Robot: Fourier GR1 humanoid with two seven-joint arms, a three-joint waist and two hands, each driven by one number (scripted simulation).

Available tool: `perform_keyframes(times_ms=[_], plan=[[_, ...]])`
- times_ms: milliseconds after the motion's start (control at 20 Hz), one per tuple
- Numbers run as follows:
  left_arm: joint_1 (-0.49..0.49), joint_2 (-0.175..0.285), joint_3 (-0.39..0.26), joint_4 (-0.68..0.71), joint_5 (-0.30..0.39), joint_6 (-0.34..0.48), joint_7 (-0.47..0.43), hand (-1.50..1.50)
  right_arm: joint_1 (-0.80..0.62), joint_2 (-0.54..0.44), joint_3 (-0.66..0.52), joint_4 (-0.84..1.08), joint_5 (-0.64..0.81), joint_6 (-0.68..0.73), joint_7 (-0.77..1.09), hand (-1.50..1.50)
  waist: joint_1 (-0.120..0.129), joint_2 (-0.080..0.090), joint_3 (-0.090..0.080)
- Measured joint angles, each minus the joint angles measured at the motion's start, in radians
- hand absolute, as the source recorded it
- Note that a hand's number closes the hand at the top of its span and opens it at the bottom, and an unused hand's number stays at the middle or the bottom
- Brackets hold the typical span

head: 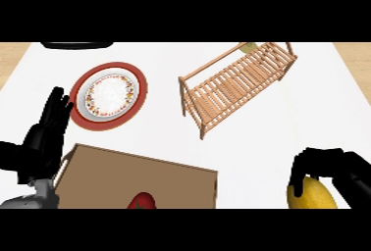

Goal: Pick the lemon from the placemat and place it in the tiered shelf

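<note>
At the left edge, the left hand (45, 132) rests with fingers straight and up, beside a glossy red-rimmed plate (139, 93). Just nearer lies the raised-sided brown tray (138, 181), with a rounded red item (143, 201) at its near edge, and further right the slatted pale-wood tiered shelf (235, 83) sits askew on the smooth white counter (290, 137). Near right, the right hand (326, 164) is curled over the top of the lemon (311, 196), well off the tray; it looks plump, firm, fairly light and waxy-skinned, likely slippery, so wrapping its wide middle seems safest.
</note>
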Motion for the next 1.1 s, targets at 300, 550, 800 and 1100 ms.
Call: perform_keyframes(times_ms=[300, 550, 800, 1100], plan=[[-0.005, -0.004, -0.002, -0.020, -0.004, -0.004, 0.021, 0.00, -0.199, -0.020, -0.202, -0.052, -0.189, 0.071, 0.240, 1.50, 0.012, 0.002, 0.000], [-0.033, -0.015, 0.000, 0.002, -0.015, -0.008, 0.021, 0.00, -0.374, -0.053, -0.267, 0.023, -0.263, 0.060, 0.373, 1.50, 0.016, 0.003, 0.001], [-0.030, -0.018, 0.016, 0.022, -0.011, -0.027, -0.004, 0.00, -0.463, -0.082, -0.286, 0.198, -0.215, -0.004, 0.299, 1.50, 0.020, 0.005, 0.001], [-0.045, -0.036, 0.007, 0.027, -0.023, -0.028, -0.001, 0.00, -0.546, -0.050, -0.227, 0.418, -0.091, -0.150, 0.181, 1.50, 0.024, 0.006, 0.002]])
